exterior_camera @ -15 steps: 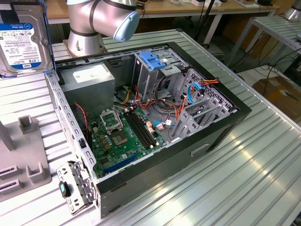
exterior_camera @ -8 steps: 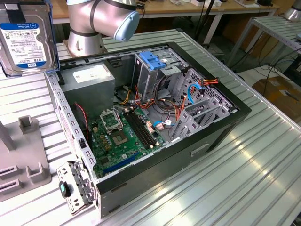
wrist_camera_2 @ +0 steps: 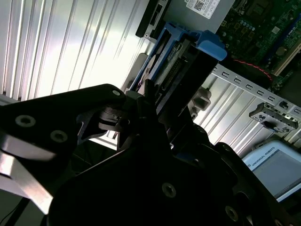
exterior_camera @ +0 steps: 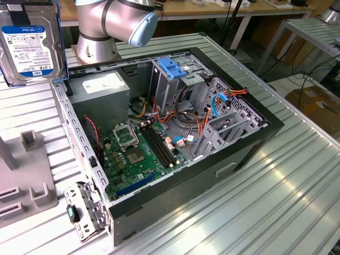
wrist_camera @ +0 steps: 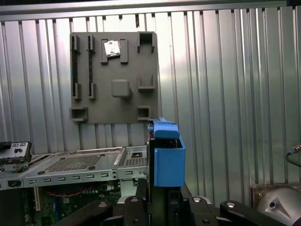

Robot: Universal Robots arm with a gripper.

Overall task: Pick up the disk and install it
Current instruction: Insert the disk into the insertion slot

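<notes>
The disk (exterior_camera: 29,45) hangs in the air at the exterior view's upper left, its white-and-dark label facing that camera and a blue rail down its side. In both wrist views the disk (wrist_camera_2: 175,63) (wrist_camera: 167,157) stands edge-on with its blue rails showing. My black gripper (wrist_camera_2: 162,101) (wrist_camera: 162,195) is shut on its upper part. The open computer case (exterior_camera: 249,143) lies on the table to the exterior view's right of the disk. Its drive cage (exterior_camera: 170,79) stands at the back, topped by a blue latch piece (exterior_camera: 172,66).
Inside the case are a grey power supply (exterior_camera: 101,87), the green motherboard (exterior_camera: 135,154) and loose orange and blue cables (exterior_camera: 212,103). A grey fixture plate (exterior_camera: 21,178) (wrist_camera: 113,77) lies on the ribbed metal table (exterior_camera: 276,202). The arm's base (exterior_camera: 98,32) stands behind the case.
</notes>
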